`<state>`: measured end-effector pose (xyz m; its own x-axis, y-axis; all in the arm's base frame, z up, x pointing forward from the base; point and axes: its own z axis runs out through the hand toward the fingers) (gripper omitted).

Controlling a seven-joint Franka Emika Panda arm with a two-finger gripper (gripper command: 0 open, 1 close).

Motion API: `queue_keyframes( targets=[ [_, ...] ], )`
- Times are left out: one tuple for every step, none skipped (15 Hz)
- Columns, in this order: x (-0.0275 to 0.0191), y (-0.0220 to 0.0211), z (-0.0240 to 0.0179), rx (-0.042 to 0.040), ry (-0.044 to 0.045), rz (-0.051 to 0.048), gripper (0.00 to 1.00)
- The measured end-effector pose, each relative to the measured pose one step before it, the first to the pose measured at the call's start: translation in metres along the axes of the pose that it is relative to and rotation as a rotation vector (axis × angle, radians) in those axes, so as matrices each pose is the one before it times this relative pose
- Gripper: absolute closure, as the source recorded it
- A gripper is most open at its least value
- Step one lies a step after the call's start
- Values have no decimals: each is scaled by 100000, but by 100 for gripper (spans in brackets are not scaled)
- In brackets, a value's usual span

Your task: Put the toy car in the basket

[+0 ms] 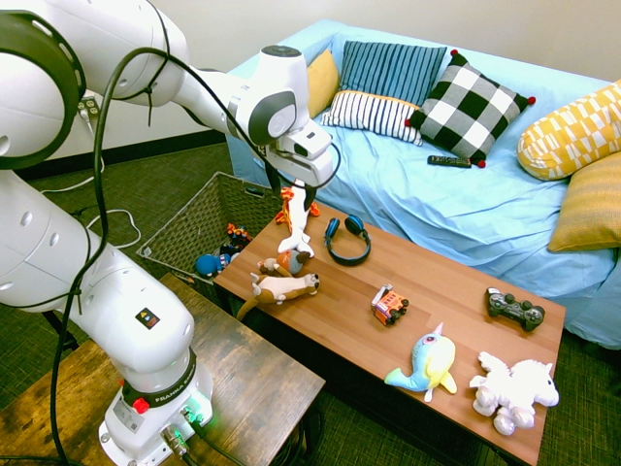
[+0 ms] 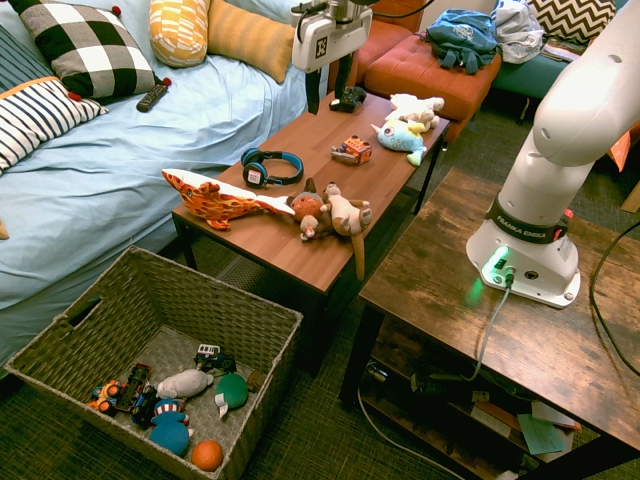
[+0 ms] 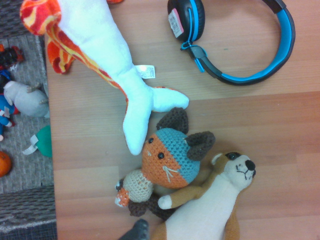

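My end effector (image 2: 331,92) hangs spread and empty over the wooden desk (image 1: 437,320). The boxy orange-red toy car (image 1: 389,305) sits off to one side, ungrasped, the grey woven basket (image 1: 199,216) opposite.

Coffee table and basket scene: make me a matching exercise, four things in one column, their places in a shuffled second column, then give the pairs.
Things:
1. toy car
2. headphones
3. game controller
4. orange ball

Places:
A. inside the basket on the floor
B. mid-table, clear of the other toys
C. table's sofa-side edge, beside the orange and white plush
D. table's far end, near the white plush

Pairs: 1-B, 2-C, 3-D, 4-A
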<state>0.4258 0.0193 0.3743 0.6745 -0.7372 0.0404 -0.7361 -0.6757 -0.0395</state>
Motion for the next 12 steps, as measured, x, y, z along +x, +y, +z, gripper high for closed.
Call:
queue_keyframes(
  targets=[
    [20, -22, 113, -173, -180, -335, 0],
    [472, 290, 205, -98, -452, -402, 0],
    [1341, 1090, 442, 70, -752, 406, 0],
    [2005, 1792, 618, 256, -1479, 1334, 0],
    [2525, 2175, 1057, 340, -1821, 1552, 0],
    [2565, 1926, 1349, 326, -1678, 1266, 0],
    [2485, 1362, 1404, 207, -2034, 903, 0],
    [2268, 739, 1164, 483, -2027, 822, 0],
    [2169, 371, 1055, 377, -1658, 1013, 0],
    [2140, 348, 1153, -411, -1130, 1543, 0],
    [1864, 439, 1118, -767, -956, 1812, 0],
    [1740, 434, 1285, -819, -1264, 1672, 0]
  ],
)
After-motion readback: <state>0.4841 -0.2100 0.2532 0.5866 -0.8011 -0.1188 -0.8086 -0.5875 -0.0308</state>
